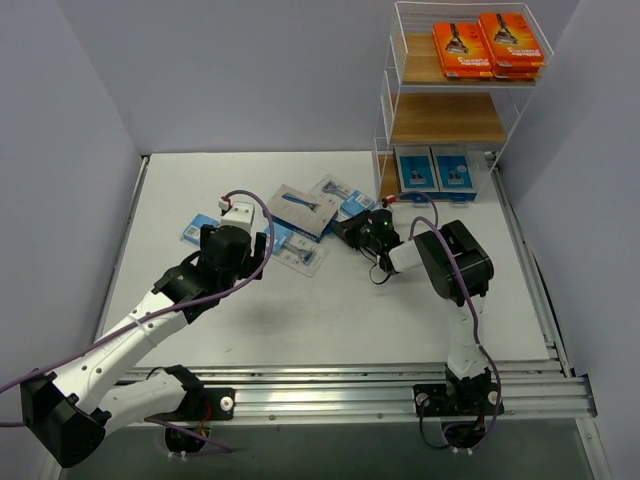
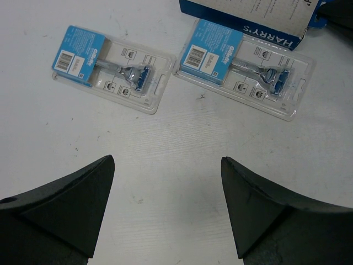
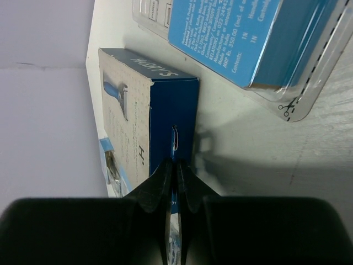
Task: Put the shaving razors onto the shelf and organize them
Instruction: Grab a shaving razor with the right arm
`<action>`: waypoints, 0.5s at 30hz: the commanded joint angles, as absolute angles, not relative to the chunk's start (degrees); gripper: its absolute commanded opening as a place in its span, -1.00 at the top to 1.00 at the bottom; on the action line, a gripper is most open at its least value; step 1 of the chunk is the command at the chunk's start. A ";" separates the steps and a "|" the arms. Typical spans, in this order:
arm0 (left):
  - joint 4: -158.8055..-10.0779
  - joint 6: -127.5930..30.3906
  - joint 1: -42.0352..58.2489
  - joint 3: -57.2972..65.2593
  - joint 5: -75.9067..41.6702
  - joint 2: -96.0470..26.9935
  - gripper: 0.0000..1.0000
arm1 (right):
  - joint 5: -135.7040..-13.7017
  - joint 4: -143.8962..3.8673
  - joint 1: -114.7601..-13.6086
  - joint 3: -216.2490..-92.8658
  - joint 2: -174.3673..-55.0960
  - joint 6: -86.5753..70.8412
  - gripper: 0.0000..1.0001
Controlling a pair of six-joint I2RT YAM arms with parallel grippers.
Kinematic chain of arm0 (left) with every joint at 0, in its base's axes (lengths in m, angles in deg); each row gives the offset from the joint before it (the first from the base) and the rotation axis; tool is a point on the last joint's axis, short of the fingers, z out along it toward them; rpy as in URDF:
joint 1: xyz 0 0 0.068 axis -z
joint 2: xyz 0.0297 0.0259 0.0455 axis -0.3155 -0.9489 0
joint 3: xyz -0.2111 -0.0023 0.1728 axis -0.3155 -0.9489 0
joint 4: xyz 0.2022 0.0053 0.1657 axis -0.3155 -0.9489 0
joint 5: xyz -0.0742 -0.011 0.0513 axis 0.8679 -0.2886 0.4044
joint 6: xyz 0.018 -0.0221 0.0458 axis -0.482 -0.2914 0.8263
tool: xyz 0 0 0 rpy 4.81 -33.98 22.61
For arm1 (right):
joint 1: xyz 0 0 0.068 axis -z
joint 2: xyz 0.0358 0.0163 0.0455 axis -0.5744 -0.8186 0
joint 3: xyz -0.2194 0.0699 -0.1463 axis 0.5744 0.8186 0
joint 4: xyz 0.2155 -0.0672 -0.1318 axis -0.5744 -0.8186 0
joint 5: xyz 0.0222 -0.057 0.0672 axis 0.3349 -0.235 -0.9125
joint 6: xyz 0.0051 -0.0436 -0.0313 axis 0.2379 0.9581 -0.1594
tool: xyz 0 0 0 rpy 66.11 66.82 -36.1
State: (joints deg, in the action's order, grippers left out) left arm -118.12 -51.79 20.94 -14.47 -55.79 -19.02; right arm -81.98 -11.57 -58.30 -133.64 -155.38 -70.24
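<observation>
The shelf [image 1: 450, 120] stands at the far right, with orange razor boxes [image 1: 490, 45] on its top tier and two blue-and-grey boxes [image 1: 435, 170] on its bottom tier. A blue-and-grey Harry's box [image 1: 303, 208] lies mid-table among clear blister packs [image 1: 300, 257]. My right gripper [image 1: 346, 229] is at that box's right end. In the right wrist view it [image 3: 176, 165] is shut on the thin blue tab of the box [image 3: 149, 110]. My left gripper [image 1: 238, 232] hovers open and empty [image 2: 168, 160] short of two blister packs [image 2: 110, 69] [image 2: 245, 66].
Another blister pack [image 3: 248, 38] lies just beyond the Harry's box near the shelf foot. One of the other two packs lies left of my left gripper. The shelf's middle tier is bare wood. Grey walls close in the left and far sides.
</observation>
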 commanded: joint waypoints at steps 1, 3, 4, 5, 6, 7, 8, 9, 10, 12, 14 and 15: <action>-118.54 -51.35 21.07 -12.47 -57.89 -18.97 -0.75 | -84.11 -10.97 -57.82 -134.21 -152.75 -69.17 1.00; -118.62 -51.26 21.07 -12.47 -58.34 -18.89 -0.75 | -84.81 -11.32 -57.30 -132.99 -150.82 -68.90 1.00; -118.63 -51.17 21.07 -12.47 -58.69 -18.89 -0.75 | -84.99 -11.41 -57.03 -132.45 -150.11 -68.82 1.00; -118.71 -51.17 20.98 -12.47 -58.86 -18.89 -0.75 | -85.34 -11.59 -56.86 -131.84 -149.24 -68.56 1.00; -118.71 -51.17 21.07 -12.47 -59.04 -18.89 -0.75 | -85.52 -12.28 -56.51 -130.70 -147.40 -68.20 1.00; -118.89 -51.08 21.07 -12.38 -59.22 -18.89 -0.75 | -85.61 -12.81 -56.07 -130.08 -146.42 -67.85 1.00; -118.80 -51.17 21.07 -12.38 -59.48 -18.89 -0.75 | -85.69 -13.51 -55.72 -129.55 -145.37 -66.81 1.00; -118.80 -51.08 20.98 -12.29 -59.48 -18.71 -0.75 | -85.96 -14.91 -55.36 -128.94 -143.27 -66.27 1.00; -118.80 -51.00 20.90 -12.38 -59.66 -18.62 -0.75 | -85.96 -15.45 -54.58 -127.54 -142.29 -65.92 1.00; -118.71 -50.91 20.90 -12.47 -59.83 -18.45 -0.75 | -86.83 -16.15 -53.35 -125.34 -139.66 -65.22 1.00; -118.71 -50.82 20.89 -12.47 -60.01 -18.27 -0.75 | -87.54 -16.86 -52.64 -123.93 -137.99 -64.77 1.00; -118.71 -50.73 20.89 -12.47 -60.36 -18.27 -0.75 | -87.89 -18.17 -52.29 -123.23 -135.98 -63.90 1.00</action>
